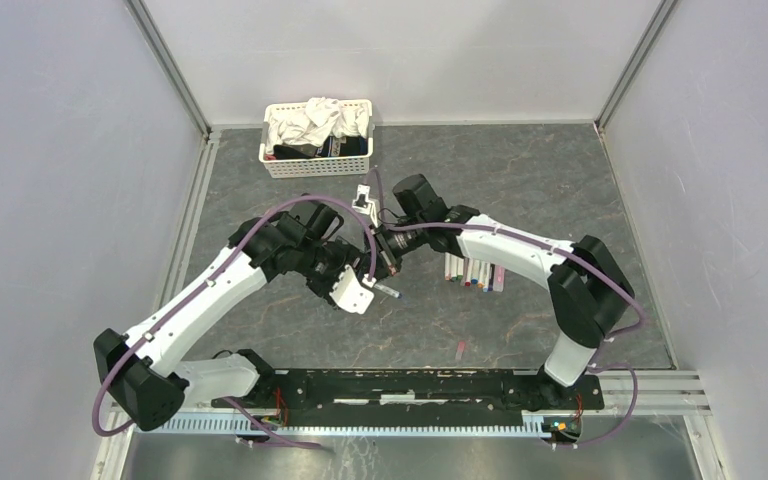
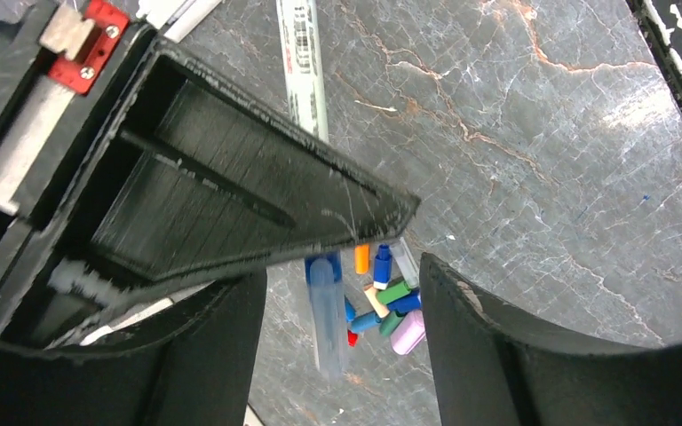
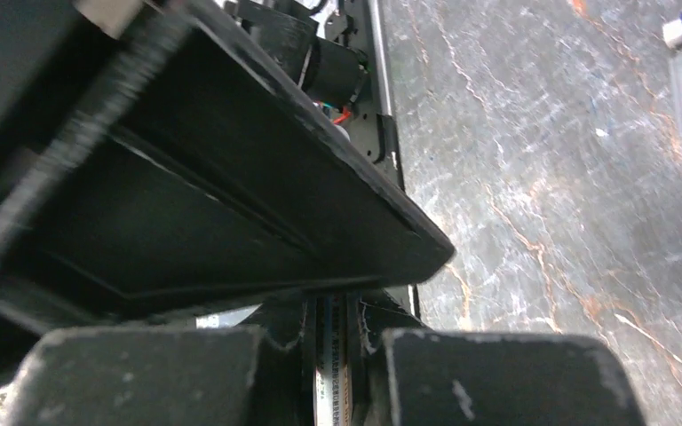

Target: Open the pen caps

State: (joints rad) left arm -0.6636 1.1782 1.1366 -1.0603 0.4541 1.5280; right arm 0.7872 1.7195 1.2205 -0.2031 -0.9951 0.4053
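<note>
My left gripper (image 2: 337, 286) is open above a heap of loose pen caps (image 2: 389, 300) in blue, green, orange, red and lilac on the table. A blurred clear cap with a blue end (image 2: 328, 311) sits on the end of a pen between its fingers and touches neither. My right gripper (image 3: 330, 344) is shut on a white pen (image 3: 329, 390). That pen's printed barrel (image 2: 305, 75) also shows in the left wrist view, above the right gripper's black finger (image 2: 231, 191). From above, the left gripper (image 1: 364, 291) and right gripper (image 1: 392, 248) meet at mid-table. Several more pens (image 1: 475, 272) lie in a row to the right.
A white basket (image 1: 272, 158) of cloths stands at the back of the table. A small pink piece (image 1: 460, 348) lies near the front. Grey walls and metal rails enclose the marble-patterned table on three sides.
</note>
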